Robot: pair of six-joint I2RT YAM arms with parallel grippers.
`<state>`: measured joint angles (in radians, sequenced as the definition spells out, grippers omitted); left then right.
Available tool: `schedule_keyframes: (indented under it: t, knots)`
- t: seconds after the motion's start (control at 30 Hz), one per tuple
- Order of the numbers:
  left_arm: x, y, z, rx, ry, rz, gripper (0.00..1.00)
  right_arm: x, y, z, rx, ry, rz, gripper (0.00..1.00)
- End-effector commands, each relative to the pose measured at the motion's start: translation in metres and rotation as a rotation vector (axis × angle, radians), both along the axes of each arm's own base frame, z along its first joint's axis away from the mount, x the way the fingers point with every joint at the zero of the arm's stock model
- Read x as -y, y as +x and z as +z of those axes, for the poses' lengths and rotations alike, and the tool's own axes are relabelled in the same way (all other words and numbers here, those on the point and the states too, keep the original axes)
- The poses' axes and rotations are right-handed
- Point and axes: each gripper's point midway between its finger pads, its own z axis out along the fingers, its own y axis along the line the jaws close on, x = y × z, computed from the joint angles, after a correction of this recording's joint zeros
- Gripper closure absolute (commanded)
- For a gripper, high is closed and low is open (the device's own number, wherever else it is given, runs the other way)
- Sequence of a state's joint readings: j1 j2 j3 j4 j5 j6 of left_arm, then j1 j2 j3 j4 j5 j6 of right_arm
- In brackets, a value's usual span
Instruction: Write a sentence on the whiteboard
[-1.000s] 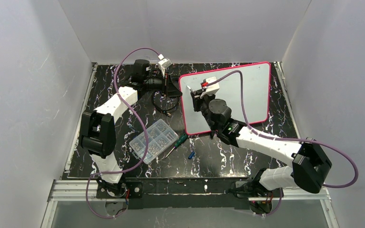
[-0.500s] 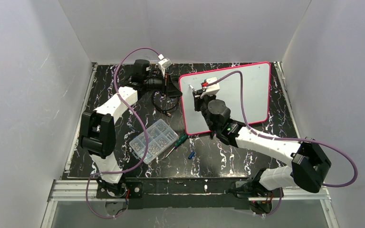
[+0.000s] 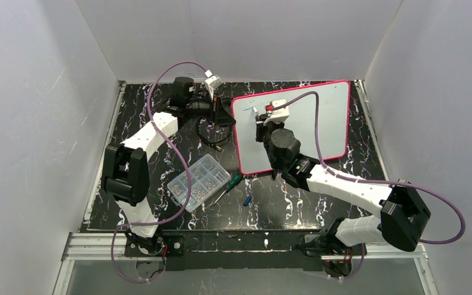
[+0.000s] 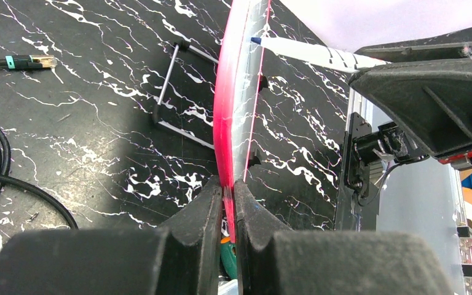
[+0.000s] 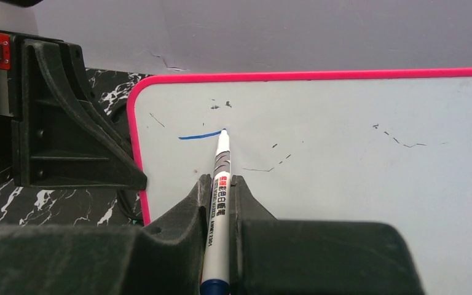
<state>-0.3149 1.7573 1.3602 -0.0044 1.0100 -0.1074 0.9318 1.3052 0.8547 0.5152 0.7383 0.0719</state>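
I'm watching my left claw [image 4: 227,186] clamping tight on the pink rim of the whiteboard [image 4: 228,110], which is running straight ahead from between its fingers. My right claw [image 5: 219,179] is pinching closed around a white marker [image 5: 222,153], whose tip is touching the board just ahead of the fingers. The sentence [image 5: 200,135] is showing as one short blue stroke, trailing left from that tip. The board seems to be leaning back, though I can't be sure.

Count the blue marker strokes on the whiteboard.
1. A short blue stroke sits near the whiteboard's upper left corner in the right wrist view, ending at the marker's tip. Other marks are dark smudges. The right tool may hide more.
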Motion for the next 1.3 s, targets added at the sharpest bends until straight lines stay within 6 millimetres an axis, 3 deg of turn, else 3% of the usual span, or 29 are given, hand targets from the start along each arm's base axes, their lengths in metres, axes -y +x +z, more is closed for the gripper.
schedule_keyframes:
  t: [0.0,0.23,0.53,1.03,1.27]
  knots:
    - [0.004,-0.024,0.019,0.027,-0.019,-0.058,1.00,0.008,-0.004,0.020,0.042,0.029,-0.009,0.99]
    - [0.004,-0.023,0.020,0.028,-0.019,-0.057,1.00,-0.013,-0.019,0.031,0.067,0.048,0.160,0.99]
    - [0.004,-0.024,0.020,0.027,-0.018,-0.057,1.00,-0.030,-0.010,0.025,0.052,0.017,0.181,0.99]
    - [0.004,-0.024,0.021,0.029,-0.020,-0.059,1.00,-0.024,-0.005,0.024,0.065,0.021,0.132,0.99]
    - [0.004,-0.024,0.021,0.030,-0.020,-0.058,1.00,-0.022,-0.004,0.014,0.046,0.000,0.121,0.99]
